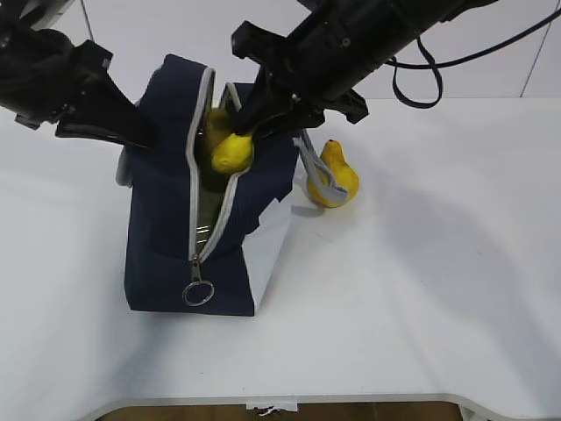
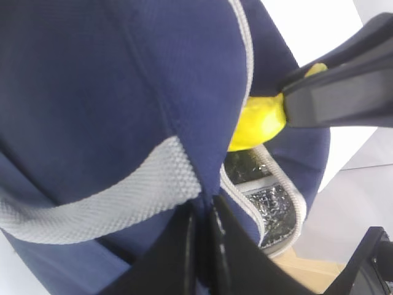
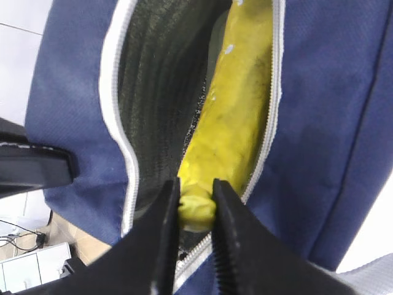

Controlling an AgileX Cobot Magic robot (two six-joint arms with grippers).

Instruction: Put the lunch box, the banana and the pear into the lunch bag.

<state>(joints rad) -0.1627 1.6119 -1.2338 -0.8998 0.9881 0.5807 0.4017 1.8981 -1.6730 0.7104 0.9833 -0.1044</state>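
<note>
Between right gripper jaws, banana end pinched, inside open lunch bag

Lunch bag mouth open, slot narrow between grey zipper edges. Banana and right end effector fill upper end of slot. Left end effector presses bag's left side. Pear just right of bag. Bench front and right bare.
</note>
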